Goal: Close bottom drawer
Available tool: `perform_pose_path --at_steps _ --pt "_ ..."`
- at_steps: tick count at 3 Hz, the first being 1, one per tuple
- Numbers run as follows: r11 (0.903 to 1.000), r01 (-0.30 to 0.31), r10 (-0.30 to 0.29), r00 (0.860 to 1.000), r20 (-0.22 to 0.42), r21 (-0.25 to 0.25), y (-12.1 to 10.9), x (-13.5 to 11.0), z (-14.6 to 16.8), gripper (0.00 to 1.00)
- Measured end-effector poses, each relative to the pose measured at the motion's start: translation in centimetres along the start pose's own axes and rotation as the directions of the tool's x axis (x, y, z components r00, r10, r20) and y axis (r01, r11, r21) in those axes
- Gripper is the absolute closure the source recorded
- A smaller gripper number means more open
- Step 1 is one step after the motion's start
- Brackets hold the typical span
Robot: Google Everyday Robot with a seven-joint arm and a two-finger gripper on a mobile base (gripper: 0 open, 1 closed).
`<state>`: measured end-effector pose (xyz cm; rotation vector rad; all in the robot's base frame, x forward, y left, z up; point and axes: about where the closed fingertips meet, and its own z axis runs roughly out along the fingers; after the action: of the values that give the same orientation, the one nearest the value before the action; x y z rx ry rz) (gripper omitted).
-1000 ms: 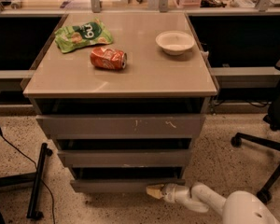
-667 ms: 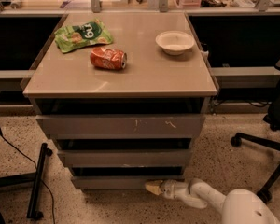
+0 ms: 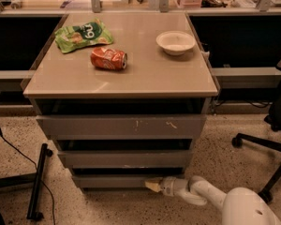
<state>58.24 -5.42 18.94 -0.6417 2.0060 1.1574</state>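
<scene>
The bottom drawer (image 3: 113, 181) is the lowest of three grey drawer fronts in the cabinet, plain and unmarked, standing only slightly proud of the cabinet with a dark gap above it. My gripper (image 3: 153, 186) comes in from the lower right on a white arm (image 3: 210, 198), its pale tip pressed against the right part of that drawer's front. Above it sit the middle drawer (image 3: 126, 159) and the tall scratched top drawer (image 3: 122, 126).
On the cabinet top (image 3: 145, 78) lie a green snack bag (image 3: 83, 35), a red can on its side (image 3: 108, 58) and a white bowl (image 3: 175, 42). An office chair base (image 3: 267, 149) stands at right, a black stand leg (image 3: 37, 182) at left.
The gripper has moved left and inward along the bottom drawer's front, and the drawer has slid further into the cabinet.
</scene>
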Motion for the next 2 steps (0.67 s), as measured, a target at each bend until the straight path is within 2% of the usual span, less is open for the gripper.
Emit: perform_pose_path --at_steps 1,2 --pt "0.9970 -0.077 0.076 0.994 -0.073 -0.008 -0.4 1.9 -1.5 1.00" --pt "0.9632 -0.267 0.268 0.947 -0.178 0.033 -1.2 4.9 -8.4 1.00"
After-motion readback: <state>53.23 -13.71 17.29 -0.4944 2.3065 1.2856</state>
